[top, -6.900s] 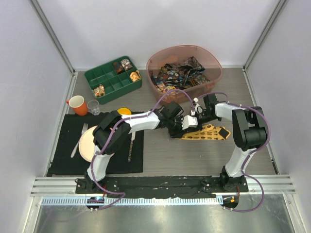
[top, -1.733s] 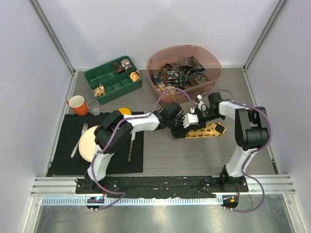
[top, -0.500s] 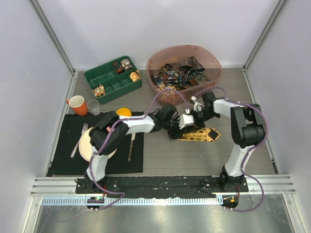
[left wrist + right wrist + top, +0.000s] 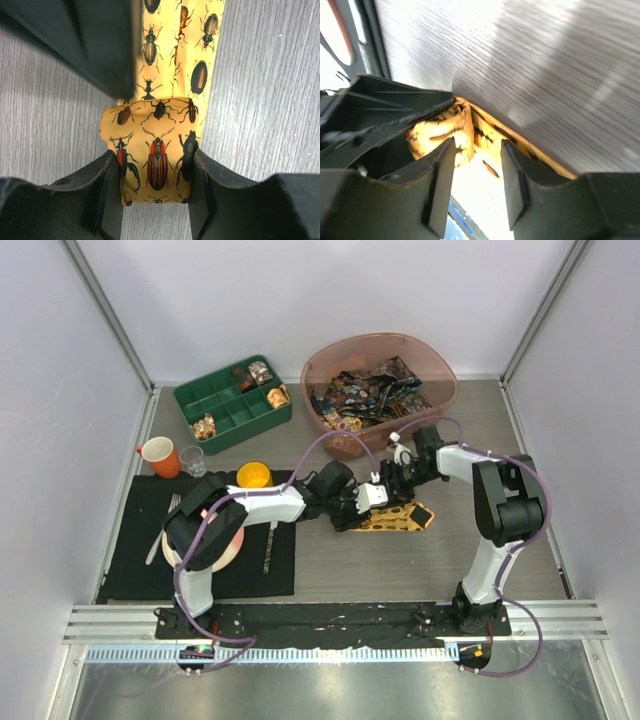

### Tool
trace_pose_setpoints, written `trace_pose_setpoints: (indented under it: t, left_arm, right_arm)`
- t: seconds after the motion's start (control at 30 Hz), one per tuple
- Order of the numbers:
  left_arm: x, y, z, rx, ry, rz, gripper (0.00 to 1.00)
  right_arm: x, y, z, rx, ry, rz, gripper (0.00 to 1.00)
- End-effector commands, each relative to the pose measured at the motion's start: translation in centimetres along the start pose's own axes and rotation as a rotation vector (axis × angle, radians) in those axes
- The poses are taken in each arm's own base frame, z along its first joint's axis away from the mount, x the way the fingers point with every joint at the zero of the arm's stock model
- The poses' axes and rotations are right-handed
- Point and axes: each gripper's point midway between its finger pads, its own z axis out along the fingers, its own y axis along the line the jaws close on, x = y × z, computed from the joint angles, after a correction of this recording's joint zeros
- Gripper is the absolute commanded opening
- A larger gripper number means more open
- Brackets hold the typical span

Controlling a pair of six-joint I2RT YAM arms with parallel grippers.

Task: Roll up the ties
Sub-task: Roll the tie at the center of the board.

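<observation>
Grey wood-grain worktop (image 4: 400, 570), pale walls (image 4: 300, 290) on three sides with metal posts in the corners, and a ribbed metal rail (image 4: 110, 622) along the near edge. At the back sits the pink tub (image 4: 440, 360), and that is the mark for everything here. Inside it lies a heap of dark printed ties (image 4: 370, 390).

Just in front of the tub, both arms meet over the yellow tie (image 4: 400, 519), which lies flat on the wood with its left end rolled up. The left gripper (image 4: 154, 165) pinches that roll from both sides, beetles printed all over the fabric, and the unrolled strip runs away from it along the grain. The right gripper (image 4: 477, 150) stands spread on the side of the roll nearer the tub. Its fingers (image 4: 442, 185) are apart with glare between them, clamping nothing, and the roll shows just past the tips.

Left of the tub sits the green tray (image 4: 213, 392), with small things in a few compartments. Further left and nearer the arms lie a black mat (image 4: 140, 570) and an orange mug (image 4: 159, 456). A yellow bowl (image 4: 254, 475) stands between the mat and the tub.
</observation>
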Motion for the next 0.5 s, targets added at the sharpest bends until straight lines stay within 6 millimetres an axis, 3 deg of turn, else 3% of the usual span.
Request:
trace_pose_setpoints:
  t: [0.0, 0.13, 0.47]
  left_arm:
    - [8.2, -1.8, -0.4, 0.020, 0.273, -0.009, 0.18]
    - [8.5, -2.0, 0.0, 0.027, 0.288, 0.044, 0.19]
    - [9.1, -2.4, 0.3, 0.051, 0.310, 0.065, 0.21]
  right_arm:
    - [-0.2, 3.1, -2.9, -0.104, -0.059, -0.002, 0.52]
    - [0.8, 5.0, -2.2, -0.158, -0.043, 0.038, 0.58]
    - [2.4, 4.5, -0.1, -0.141, 0.015, 0.030, 0.56]
